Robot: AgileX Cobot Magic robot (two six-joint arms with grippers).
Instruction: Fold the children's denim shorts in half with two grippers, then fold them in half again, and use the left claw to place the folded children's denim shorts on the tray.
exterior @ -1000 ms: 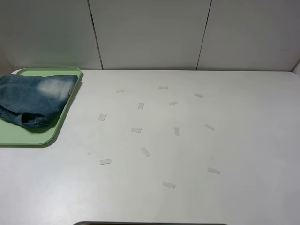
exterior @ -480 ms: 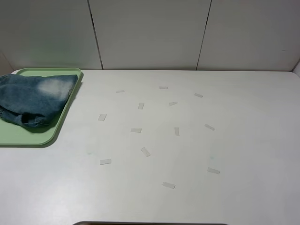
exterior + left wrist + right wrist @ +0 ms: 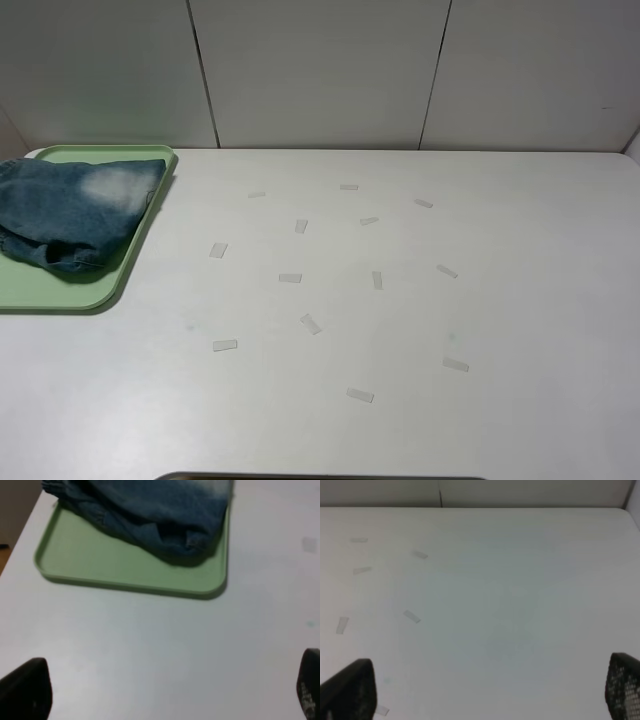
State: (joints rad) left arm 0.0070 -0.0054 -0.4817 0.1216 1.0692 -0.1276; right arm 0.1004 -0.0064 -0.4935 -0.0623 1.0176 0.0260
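Note:
The folded children's denim shorts (image 3: 75, 212) lie bunched on the pale green tray (image 3: 60, 290) at the table's far left, a faded patch facing up. In the left wrist view the shorts (image 3: 150, 510) rest on the tray (image 3: 100, 565), and my left claw (image 3: 170, 692) hovers well back from it over bare table, jaws wide apart with nothing between them. My right gripper (image 3: 490, 692) is also open and empty above the white table. Neither arm appears in the exterior high view.
Several small strips of clear tape (image 3: 310, 324) are stuck across the middle of the white table (image 3: 520, 300). A panelled white wall stands behind the table's far edge. A dark rim (image 3: 320, 477) shows at the near edge.

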